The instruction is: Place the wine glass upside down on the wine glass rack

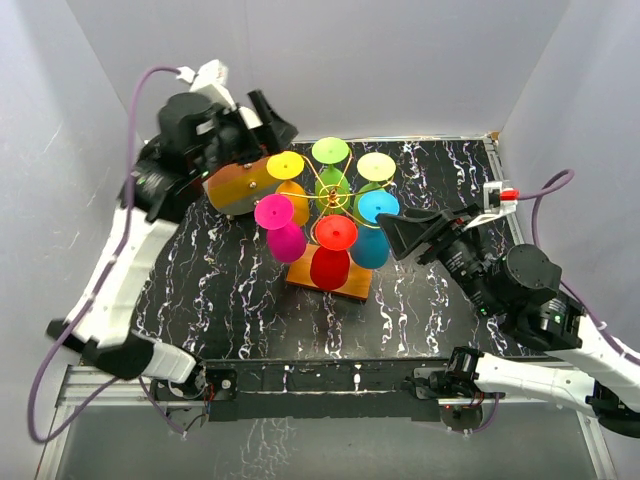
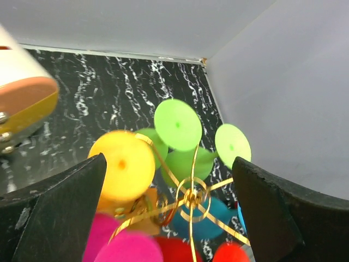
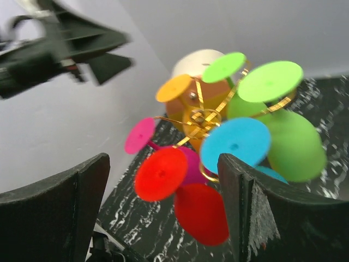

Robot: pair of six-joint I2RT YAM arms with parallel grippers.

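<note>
black fingers [image 3: 54,213] of the right gripper [image 3: 162,159] are filling the lower corners of the right wrist view, spread wide and holding nothing. beyond them the wine glass rack [image 3: 199,117] is showing, its gold wire arms carrying six wine glasses upside down, feet upward. in the top view the rack is standing at frame centre on its orange base [image 1: 345,285], on the black marbled table [image 1: 220,290]. clockwise from the top are hanging the green glass [image 1: 330,150], pale green glass [image 1: 376,166], cyan glass [image 1: 378,207], red glass [image 1: 336,232], magenta glass [image 1: 270,211] and yellow glass [image 1: 285,166]. which one is the task's glass cannot be told. the right gripper is sitting just right of the cyan glass. the left gripper [image 1: 275,120] is hovering at upper left, above the cream-and-orange drum box [image 1: 240,185], which is crowding the rack's left side beside the yellow glass. its fingers [image 2: 54,218] are standing wide and empty. white walls [image 1: 400,60] are enclosing the table.
</note>
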